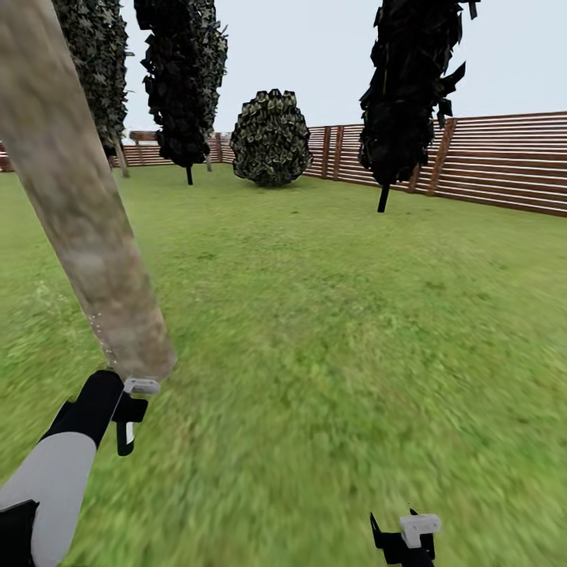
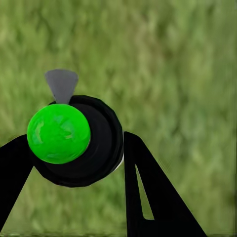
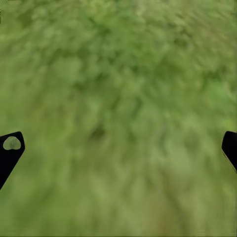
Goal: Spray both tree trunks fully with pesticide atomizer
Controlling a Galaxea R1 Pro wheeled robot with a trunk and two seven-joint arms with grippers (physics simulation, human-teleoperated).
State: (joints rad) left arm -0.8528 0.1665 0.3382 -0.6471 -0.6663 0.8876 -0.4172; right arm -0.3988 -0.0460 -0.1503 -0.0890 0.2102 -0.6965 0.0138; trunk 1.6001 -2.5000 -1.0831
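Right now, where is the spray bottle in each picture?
Head view: the pesticide atomizer sits low left, in the left end effector, by the tree trunk's foot.
Left wrist view: centre-left, between the black fingers.
Right wrist view: lawn beyond the right end effector.
Shared landmark: the green lawn.

Left arm [image 1: 47, 480] coming into frame: pale grey forearm, black cuff below it, glossy black wrist above. Left end effector [image 1: 130, 409] is black with a pale grey tip. Right end effector [image 1: 409, 539]: black prongs, pale grey block on top.
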